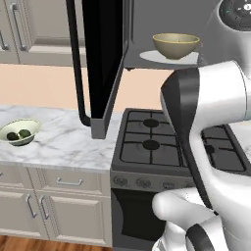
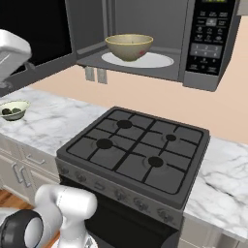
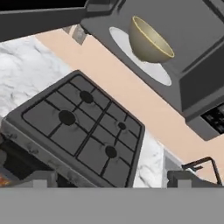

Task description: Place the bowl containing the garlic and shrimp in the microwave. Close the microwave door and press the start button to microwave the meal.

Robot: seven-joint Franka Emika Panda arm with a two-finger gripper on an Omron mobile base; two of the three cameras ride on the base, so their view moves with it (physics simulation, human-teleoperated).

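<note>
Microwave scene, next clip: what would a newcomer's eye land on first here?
First, the tan bowl sitting on the white turntable inside the open microwave above the stove. Next, the black microwave door swung wide open over the marble counter. A second, pale bowl holding dark green lumps sits on that counter, left of the stove.

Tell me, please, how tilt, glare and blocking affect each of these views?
Hand view: rolled, so the stove and microwave slant. Left base view: the white arm hides the stove's right side; no glare on the door. Right base view: level, bowl sharp.
</note>
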